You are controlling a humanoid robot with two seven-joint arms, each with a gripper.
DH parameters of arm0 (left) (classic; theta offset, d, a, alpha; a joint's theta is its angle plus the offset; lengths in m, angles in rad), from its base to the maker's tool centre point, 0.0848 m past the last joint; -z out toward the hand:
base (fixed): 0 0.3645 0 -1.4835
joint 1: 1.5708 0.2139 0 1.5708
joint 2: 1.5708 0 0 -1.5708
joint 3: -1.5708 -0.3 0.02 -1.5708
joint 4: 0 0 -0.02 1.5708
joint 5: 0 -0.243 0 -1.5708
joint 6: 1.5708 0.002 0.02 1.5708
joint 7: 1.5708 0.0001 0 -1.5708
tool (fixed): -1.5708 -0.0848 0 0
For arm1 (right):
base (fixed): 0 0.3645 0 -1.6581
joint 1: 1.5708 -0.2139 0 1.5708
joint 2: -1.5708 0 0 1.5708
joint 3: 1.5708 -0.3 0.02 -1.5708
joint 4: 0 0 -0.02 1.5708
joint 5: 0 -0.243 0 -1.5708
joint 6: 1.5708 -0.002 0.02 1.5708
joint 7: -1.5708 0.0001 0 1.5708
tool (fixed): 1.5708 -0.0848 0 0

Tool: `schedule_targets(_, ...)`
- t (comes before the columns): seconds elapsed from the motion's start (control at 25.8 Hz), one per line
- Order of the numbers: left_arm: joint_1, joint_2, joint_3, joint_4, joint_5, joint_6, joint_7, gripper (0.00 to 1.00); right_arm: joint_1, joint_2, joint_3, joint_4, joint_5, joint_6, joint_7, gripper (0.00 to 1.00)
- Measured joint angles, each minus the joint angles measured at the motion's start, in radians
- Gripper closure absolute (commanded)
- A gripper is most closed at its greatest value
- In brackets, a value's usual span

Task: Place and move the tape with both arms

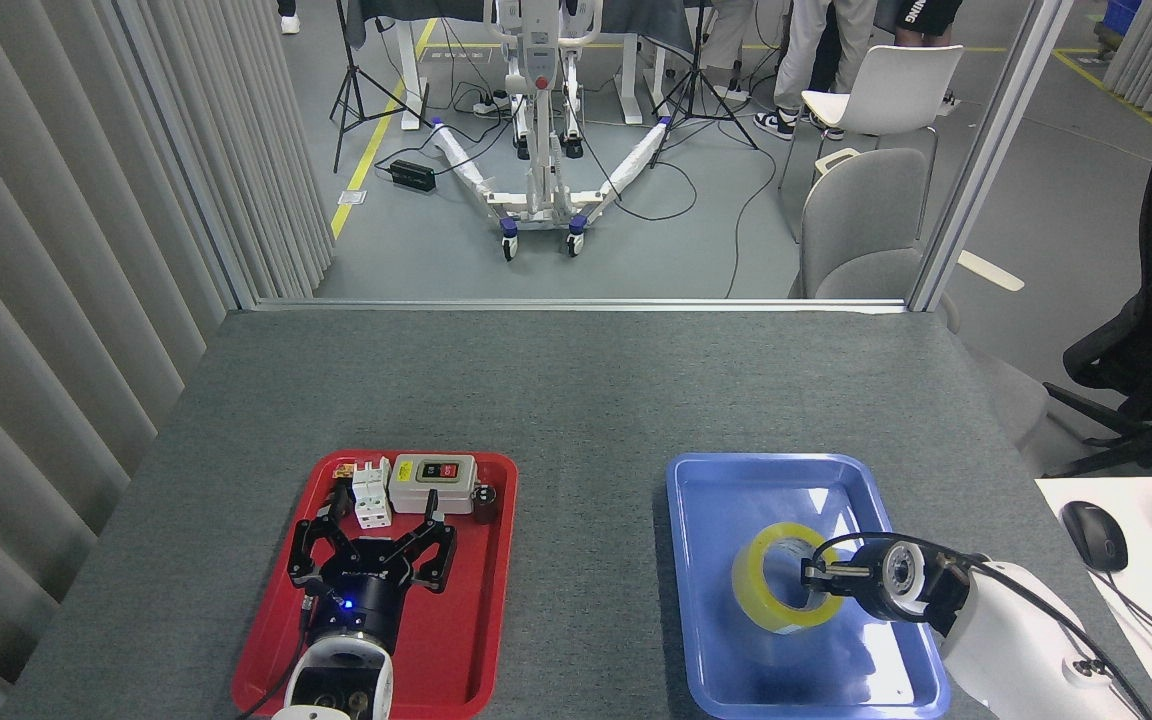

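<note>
the right gripper (pixel 814 577) has its jaws clamped on the tape (pixel 774 578) low in the blue tray (pixel 701 600) (placing it, i'd say), left gripper (pixel 373 550) spread open over the red tray (pixel 466 640), release next.

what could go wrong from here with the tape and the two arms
1. The right tool grips only the tape's near wall, reaching into its core; the tilted roll could twist or slip as it meets the blue tray.
2. The left tool hangs open over the red tray, close to the switch box and white terminal block; going lower could knock them.
</note>
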Motion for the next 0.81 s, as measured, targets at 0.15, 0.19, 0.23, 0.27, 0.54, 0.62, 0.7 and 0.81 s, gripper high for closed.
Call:
schedule_targets(0.15,-0.004,0.0,0.0,0.001,-0.001,-0.011,0.0,0.0,0.0,0.002,-0.001,0.005,0.0,0.004,-0.005,0.45)
schedule_targets(0.19,-0.007,0.001,0.0,0.004,-0.001,-0.012,0.0,0.0,0.0,0.002,-0.002,0.006,0.0,0.005,-0.008,0.43)
schedule_targets(0.23,-0.009,0.001,0.0,0.009,-0.001,-0.013,0.0,0.0,0.0,0.002,-0.003,0.006,0.001,0.005,-0.009,0.4)
schedule_targets(0.27,-0.011,0.003,0.0,0.013,-0.001,-0.014,0.0,0.0,0.0,0.002,-0.006,0.006,0.002,0.005,-0.011,0.37)
schedule_targets(0.54,-0.011,0.008,0.005,0.018,0.002,-0.007,-0.001,0.0,0.004,0.021,-0.062,-0.015,0.015,-0.016,-0.051,0.17)
schedule_targets(0.62,-0.007,0.008,0.013,0.017,0.01,-0.001,-0.001,0.0,0.026,0.044,-0.14,-0.037,0.043,-0.052,-0.07,0.16)
schedule_targets(0.7,0.002,0.008,0.02,0.016,0.042,-0.001,-0.002,0.0,0.076,0.065,-0.245,-0.066,0.106,-0.13,-0.097,0.16)
schedule_targets(0.81,0.025,0.01,0.025,-0.003,0.119,-0.009,-0.003,0.0,0.176,0.124,-0.438,-0.128,0.299,-0.26,-0.174,0.12)
